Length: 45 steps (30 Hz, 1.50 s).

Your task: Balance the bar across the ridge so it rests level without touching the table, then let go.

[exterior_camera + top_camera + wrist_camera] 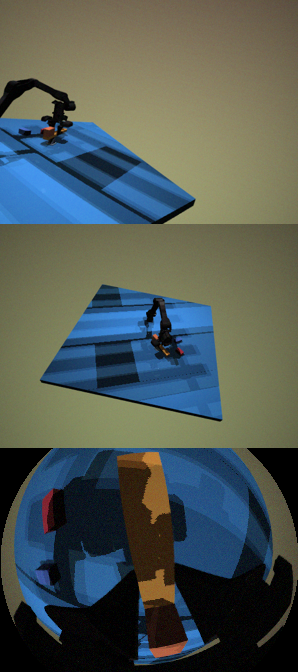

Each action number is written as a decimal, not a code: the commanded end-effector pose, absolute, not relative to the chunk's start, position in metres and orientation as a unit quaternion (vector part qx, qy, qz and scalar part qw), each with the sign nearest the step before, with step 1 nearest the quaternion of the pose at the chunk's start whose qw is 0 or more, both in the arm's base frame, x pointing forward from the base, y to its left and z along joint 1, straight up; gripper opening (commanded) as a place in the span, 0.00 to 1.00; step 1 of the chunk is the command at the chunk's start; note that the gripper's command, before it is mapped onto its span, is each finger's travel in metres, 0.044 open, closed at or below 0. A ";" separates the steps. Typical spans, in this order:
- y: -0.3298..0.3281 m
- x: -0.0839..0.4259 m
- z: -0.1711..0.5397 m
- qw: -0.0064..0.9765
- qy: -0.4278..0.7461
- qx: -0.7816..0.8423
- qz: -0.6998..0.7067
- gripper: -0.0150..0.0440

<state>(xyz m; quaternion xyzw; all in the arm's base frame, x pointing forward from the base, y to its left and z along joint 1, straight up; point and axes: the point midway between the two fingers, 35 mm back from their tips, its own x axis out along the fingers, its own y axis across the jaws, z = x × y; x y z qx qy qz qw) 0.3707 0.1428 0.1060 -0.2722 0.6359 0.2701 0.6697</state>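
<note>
And there's the yellow-orange bar (164,351) (63,131) (159,538), low at the left of the exterior view, pinched by the jaws (159,344) (56,132)! An orange block (155,336) (49,133) (168,649) sits at its end, a small pale piece (51,144) below; contact there, can't tell. Red block (179,351) (42,131) (48,511) upper left in the wrist view, blue block (178,339) (25,131) (46,574) beneath it in frame, both on the blue surface (114,326) (85,193) (210,548).

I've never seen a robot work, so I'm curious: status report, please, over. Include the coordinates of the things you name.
Gripper (162,345) (56,134) (154,571) shut on orange bar (164,350) (61,132) (154,538). Orange-red block at bar's one end. Red block (179,351) (48,511) and blue block (178,340) (24,131) (46,574) off to one side.
</note>
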 end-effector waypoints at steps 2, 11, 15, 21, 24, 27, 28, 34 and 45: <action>0.143 0.370 0.102 0.668 0.638 -0.271 0.271 0.25; 0.143 0.370 0.101 0.668 0.638 -0.271 0.271 0.25; 0.143 0.370 0.101 0.668 0.638 -0.271 0.271 0.25; 0.143 0.370 0.105 0.668 0.638 -0.271 0.271 0.25; 0.143 0.370 0.105 0.668 0.638 -0.271 0.271 0.25; 0.143 0.370 0.105 0.668 0.638 -0.271 0.271 0.25; 0.143 0.370 0.105 0.668 0.638 -0.271 0.271 0.25; 0.143 0.370 0.105 0.668 0.638 -0.271 0.271 0.25; 0.143 0.370 0.105 0.668 0.638 -0.271 0.271 0.25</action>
